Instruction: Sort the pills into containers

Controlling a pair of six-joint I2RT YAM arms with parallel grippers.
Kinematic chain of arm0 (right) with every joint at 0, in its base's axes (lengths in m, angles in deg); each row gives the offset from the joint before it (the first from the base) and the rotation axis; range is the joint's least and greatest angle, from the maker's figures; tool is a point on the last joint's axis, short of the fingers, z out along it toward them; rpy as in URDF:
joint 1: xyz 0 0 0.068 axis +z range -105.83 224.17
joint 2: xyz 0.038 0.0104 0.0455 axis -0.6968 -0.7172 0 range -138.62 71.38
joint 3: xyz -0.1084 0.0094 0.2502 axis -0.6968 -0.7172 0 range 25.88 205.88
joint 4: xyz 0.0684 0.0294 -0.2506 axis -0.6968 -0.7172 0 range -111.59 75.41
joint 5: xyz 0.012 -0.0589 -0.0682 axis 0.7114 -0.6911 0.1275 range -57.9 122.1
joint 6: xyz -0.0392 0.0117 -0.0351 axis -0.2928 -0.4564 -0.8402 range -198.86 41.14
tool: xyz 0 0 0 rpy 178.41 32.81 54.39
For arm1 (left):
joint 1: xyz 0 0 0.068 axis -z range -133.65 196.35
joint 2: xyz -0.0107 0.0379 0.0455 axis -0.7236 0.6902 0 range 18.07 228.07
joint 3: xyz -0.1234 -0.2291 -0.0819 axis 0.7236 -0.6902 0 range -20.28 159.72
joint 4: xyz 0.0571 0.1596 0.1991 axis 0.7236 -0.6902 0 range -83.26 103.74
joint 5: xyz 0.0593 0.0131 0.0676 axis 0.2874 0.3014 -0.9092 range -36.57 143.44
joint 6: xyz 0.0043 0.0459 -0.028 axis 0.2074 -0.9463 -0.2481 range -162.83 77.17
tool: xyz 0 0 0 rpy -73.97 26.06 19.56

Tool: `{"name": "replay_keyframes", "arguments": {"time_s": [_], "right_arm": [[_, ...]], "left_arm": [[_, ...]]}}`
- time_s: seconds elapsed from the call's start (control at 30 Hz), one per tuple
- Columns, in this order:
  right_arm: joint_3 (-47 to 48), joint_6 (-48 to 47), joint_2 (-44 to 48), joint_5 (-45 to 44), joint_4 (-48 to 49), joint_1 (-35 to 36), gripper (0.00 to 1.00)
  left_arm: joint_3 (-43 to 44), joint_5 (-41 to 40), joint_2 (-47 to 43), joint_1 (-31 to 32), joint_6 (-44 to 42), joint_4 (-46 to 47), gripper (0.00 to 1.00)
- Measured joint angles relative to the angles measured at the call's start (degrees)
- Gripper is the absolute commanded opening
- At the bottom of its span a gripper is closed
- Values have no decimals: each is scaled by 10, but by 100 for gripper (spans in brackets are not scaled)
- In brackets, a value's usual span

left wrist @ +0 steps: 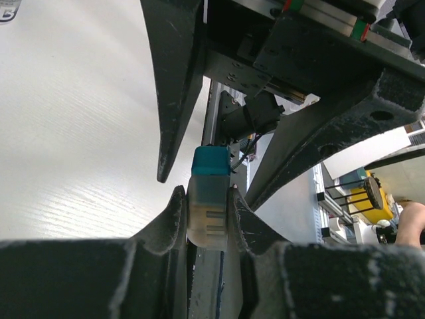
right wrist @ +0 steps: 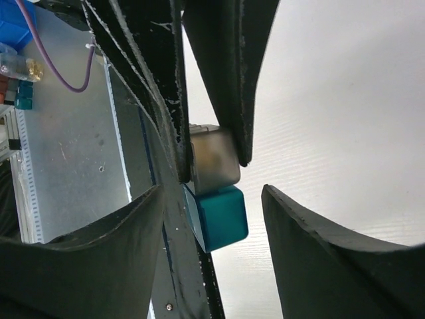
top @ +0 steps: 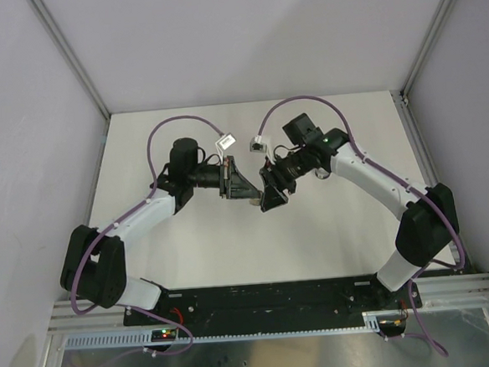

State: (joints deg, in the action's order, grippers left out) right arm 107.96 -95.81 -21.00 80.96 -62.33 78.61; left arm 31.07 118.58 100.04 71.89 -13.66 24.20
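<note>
The containers are a tiny joined pair of cubes held in the air between both grippers. In the left wrist view my left gripper (left wrist: 204, 193) is shut on the grey compartment (left wrist: 207, 212), and the teal compartment (left wrist: 211, 161) sticks out past its fingertips. In the right wrist view my right gripper (right wrist: 212, 193) is open, its jaws wide apart on either side of the teal compartment (right wrist: 222, 216) without touching it. The grey compartment (right wrist: 214, 159) lies beyond it. From above, the left gripper (top: 249, 196) and right gripper (top: 267, 200) meet tip to tip over the table's middle. No pills show.
The white table (top: 333, 244) is boxed in by pale walls with metal corner posts (top: 77, 69). Purple cables loop over both arms, with white tags (top: 225, 140) on them. A black base rail (top: 269, 299) runs along the near edge.
</note>
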Motion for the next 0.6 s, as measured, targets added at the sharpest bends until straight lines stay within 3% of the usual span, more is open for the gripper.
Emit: {"name": "replay_keyframes", "arguments": {"time_s": [0.6], "right_arm": [[0,-7,0,-15,-9,-27,68]], "left_arm": [[0,-5,6,-5,-1,2,0]]}}
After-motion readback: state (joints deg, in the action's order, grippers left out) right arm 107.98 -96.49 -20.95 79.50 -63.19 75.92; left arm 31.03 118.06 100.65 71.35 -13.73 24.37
